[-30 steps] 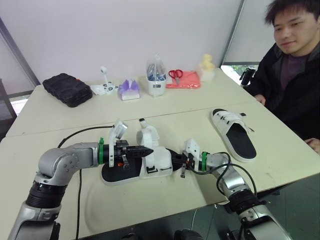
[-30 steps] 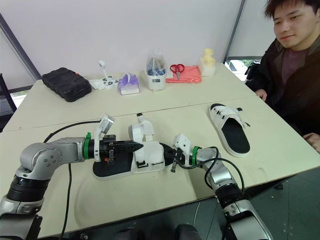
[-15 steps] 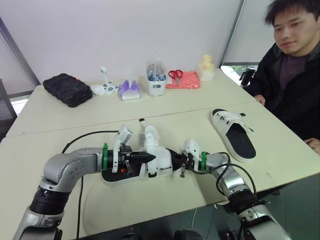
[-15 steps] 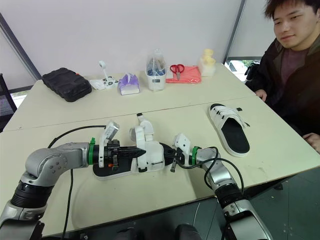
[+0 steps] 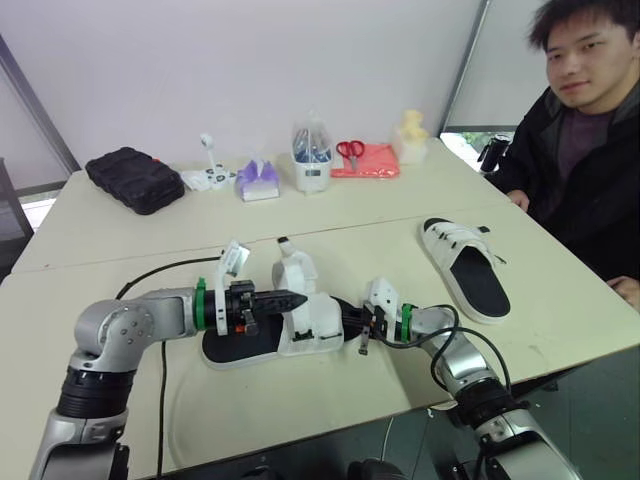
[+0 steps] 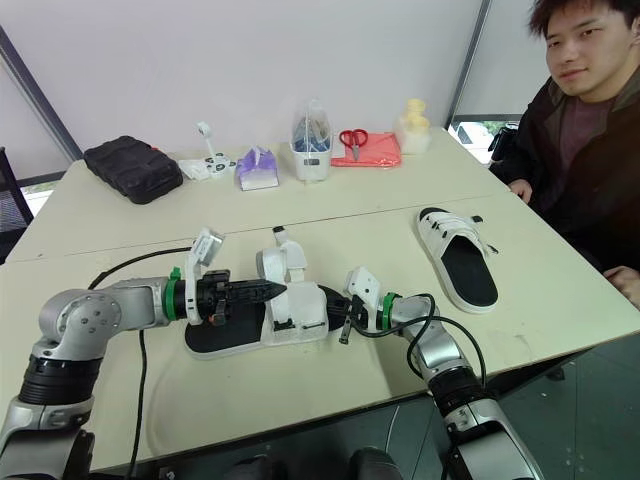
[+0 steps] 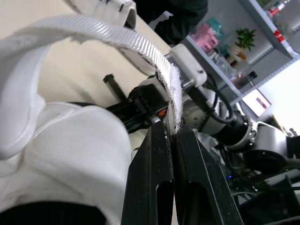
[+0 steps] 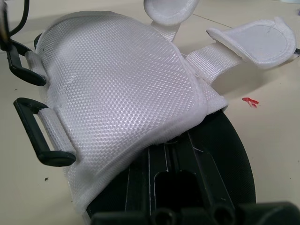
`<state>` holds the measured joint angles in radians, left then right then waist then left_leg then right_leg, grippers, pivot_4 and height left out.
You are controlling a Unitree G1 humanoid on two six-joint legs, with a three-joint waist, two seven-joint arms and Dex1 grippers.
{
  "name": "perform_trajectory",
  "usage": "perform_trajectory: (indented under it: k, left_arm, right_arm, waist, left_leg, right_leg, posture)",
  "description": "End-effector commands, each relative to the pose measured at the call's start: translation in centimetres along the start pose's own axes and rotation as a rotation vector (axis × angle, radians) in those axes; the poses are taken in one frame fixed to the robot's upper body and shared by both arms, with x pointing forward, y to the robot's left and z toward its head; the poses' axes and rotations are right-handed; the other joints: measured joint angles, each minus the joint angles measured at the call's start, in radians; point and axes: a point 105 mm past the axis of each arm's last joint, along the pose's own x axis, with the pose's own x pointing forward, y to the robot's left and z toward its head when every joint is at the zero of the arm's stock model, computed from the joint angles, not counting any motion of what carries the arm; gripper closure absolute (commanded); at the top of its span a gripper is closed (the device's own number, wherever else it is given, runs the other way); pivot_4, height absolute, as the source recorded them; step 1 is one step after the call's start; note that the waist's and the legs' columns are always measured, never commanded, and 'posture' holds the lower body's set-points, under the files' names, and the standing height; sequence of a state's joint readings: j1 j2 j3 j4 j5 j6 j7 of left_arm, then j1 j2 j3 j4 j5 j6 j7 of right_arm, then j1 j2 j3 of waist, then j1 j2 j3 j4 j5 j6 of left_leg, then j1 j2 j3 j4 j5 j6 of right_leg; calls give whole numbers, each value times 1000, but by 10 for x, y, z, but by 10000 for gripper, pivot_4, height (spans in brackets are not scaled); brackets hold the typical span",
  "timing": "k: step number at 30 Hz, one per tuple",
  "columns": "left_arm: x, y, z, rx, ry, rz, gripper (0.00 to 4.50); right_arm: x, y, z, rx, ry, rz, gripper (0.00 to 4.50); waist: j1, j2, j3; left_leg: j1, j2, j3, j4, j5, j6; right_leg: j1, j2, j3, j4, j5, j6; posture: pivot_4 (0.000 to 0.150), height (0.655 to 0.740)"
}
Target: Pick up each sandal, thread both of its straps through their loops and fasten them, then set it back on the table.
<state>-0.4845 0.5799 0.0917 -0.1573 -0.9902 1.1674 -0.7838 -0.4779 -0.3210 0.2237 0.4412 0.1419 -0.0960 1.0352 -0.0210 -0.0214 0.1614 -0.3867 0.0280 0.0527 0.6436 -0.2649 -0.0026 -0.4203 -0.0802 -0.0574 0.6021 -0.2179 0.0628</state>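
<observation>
1. Nearest, the right gripper [image 5: 352, 318] sits at the right end of the near sandal [image 5: 318, 322], its tip hidden against the black sole; whether it grips I cannot tell.
2. This sandal lies on the front table [image 5: 300, 390], left of centre. Its white upper hides much of the sole.
3. In the right wrist view, two black loops [image 8: 56, 160] stand empty on one edge of the upper. The second strap [image 8: 251, 42] lies loose on the other side, its rounded tab unfastened.
4. The left gripper [image 7: 169, 129] reaches in from the left with its fingers [image 7: 150, 159] closed on the fuzzy end of the first strap [image 7: 117, 40], which arches up over the upper.
5. A black cable [image 5: 160, 270] trails across the table behind the left arm.
6. Farther right, the far sandal [image 5: 470, 272] lies flat, well apart from both grippers. That makes two sandals.
7. A person [image 5: 590, 150] sits at the right, cut off by the frame edge.
8. On the back table [image 5: 90, 230], from left to right, there are:
   - one black case [image 5: 135, 178]
   - one small white gadget [image 5: 210, 172], hard to make out
   - one purple packet [image 5: 258, 180]
   - one clear container [image 5: 312, 160]
   - one pair of scissors [image 5: 350, 149] on a red cloth [image 5: 375, 163]
   - one yellowish object [image 5: 412, 130], too small to identify
</observation>
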Motion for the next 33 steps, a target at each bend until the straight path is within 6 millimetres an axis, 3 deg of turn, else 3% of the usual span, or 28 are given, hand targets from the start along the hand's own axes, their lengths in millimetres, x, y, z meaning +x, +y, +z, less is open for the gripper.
perform_trajectory:
  k: [1, 12, 23, 33]
  left_arm:
    - [0, 0, -1, 35, 9, 6, 44364]
    - [1, 6, -7, 71, 32, 30, 44364]
    - [0, -2, 18, 37, -52, -26, 44364]
    - [0, 3, 1, 28, -4, 5, 44364]
  right_arm:
    - [4, 27, -47, 107, 160, 68, 45000]
    - [4, 29, -48, 109, 160, 64, 45000]
    - [5, 31, -48, 112, 159, 68, 45000]
    - [5, 31, -49, 113, 159, 67, 45000]
  waist:
    - [0, 0, 0]
    - [0, 0, 0]
    - [-1, 0, 0]
    - [-1, 0, 0]
  left_leg:
    - [0, 0, 0, 0, 0, 0]
    - [0, 0, 0, 0, 0, 0]
    - [0, 1, 0, 1, 0, 0]
    - [0, 1, 0, 1, 0, 0]
  right_leg:
    - [0, 0, 0, 0, 0, 0]
    - [0, -1, 0, 0, 0, -1]
    - [0, 0, 0, 0, 0, -1]
    - [0, 1, 0, 1, 0, 0]
  posture:
    - [1500, 7400]
    - [1500, 7400]
    - [1500, 7400]
    - [1500, 7400]
